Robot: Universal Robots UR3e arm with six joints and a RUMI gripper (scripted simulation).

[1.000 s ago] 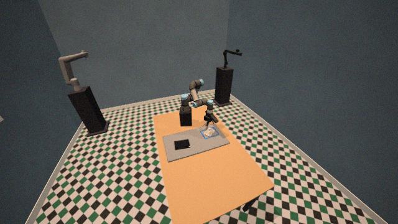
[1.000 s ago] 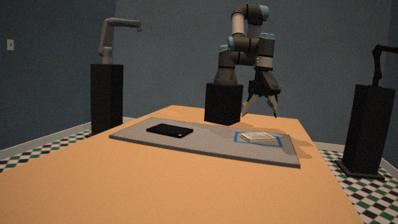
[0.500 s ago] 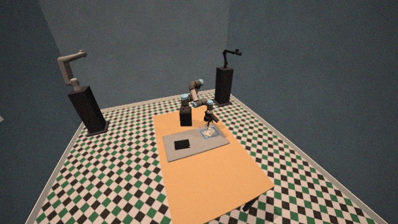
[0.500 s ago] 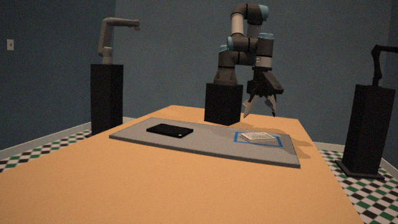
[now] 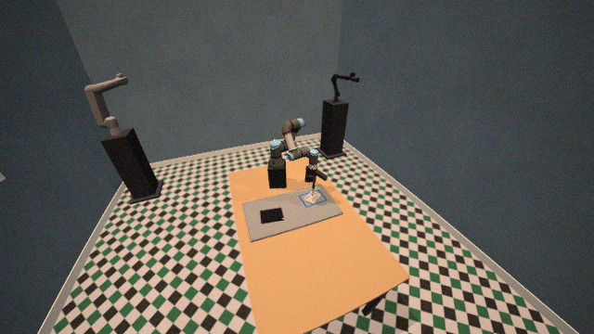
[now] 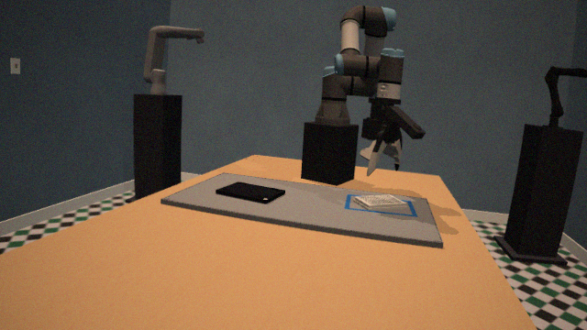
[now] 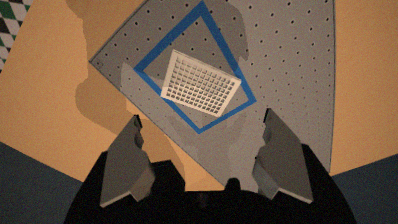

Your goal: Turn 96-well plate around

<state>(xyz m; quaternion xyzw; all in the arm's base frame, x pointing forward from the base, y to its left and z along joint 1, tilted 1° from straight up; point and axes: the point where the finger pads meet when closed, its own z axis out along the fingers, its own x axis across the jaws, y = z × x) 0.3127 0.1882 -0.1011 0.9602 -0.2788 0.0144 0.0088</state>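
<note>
Pincer: (image 5: 313, 189) (image 6: 383, 170) (image 7: 201, 116) released, nothing in it — above the board (image 5: 297, 222) (image 6: 293, 215) (image 7: 292, 60).
Plate: (image 5: 312, 198) (image 6: 380, 201) (image 7: 201, 84) inside the blue outline (image 5: 306, 205) (image 6: 415, 210) (image 7: 167, 39), skewed to it.
Done: you can't confirm the half turn; A1 isn't readable.
Left: likely squaring, seating, then backing off.
Around: black block (image 5: 272, 215) (image 6: 250, 192), well apart — nothing visibly blocks you.

Serves as an orange tabletop (image 5: 320, 269) (image 6: 229, 275) (image 7: 360, 75), bearing a grey board (image 5: 297, 217) (image 6: 303, 206) (image 7: 285, 50) (peppered with small holes) and, near it, a black pedestal (image 5: 277, 182) (image 6: 316, 170).
</note>
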